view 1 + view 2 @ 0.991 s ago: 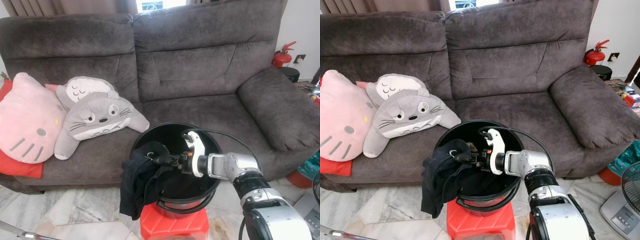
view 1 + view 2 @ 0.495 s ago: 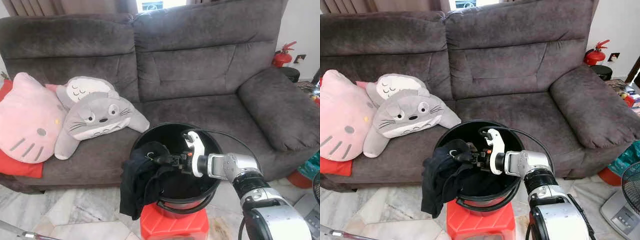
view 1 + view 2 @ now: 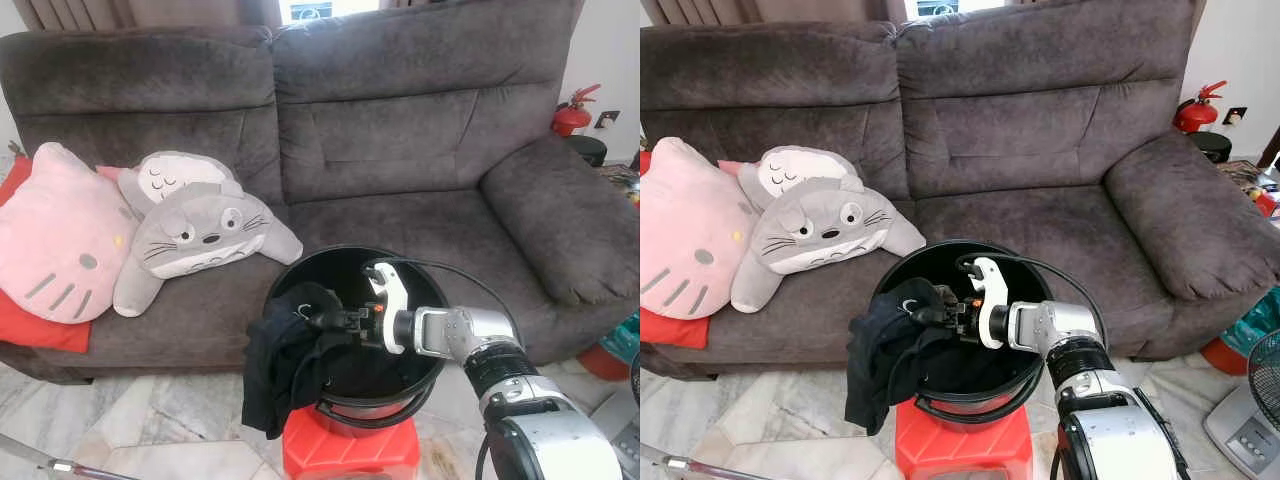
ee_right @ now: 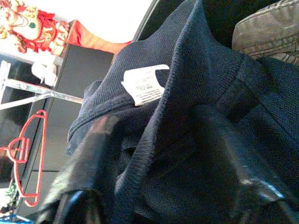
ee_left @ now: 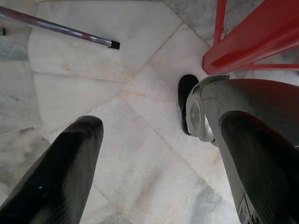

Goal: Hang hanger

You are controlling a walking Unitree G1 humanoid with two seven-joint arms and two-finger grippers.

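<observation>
While reaching left over the bucket [image 3: 425,300], right gripper [image 3: 322,322] open around a fold of the dark garment [image 3: 285,370] draped over the near-left rim; soft, limp, light, best taken by the collar near its tag [image 4: 142,84]; red hanger [image 4: 25,154] far off; left gripper [image 5: 154,172] spread, idle.

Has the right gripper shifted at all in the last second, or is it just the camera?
No. The right gripper sits at the same spot against the black bucket's rim, at the dark garment. The sofa shifted in frame, so the camera moved.
</observation>
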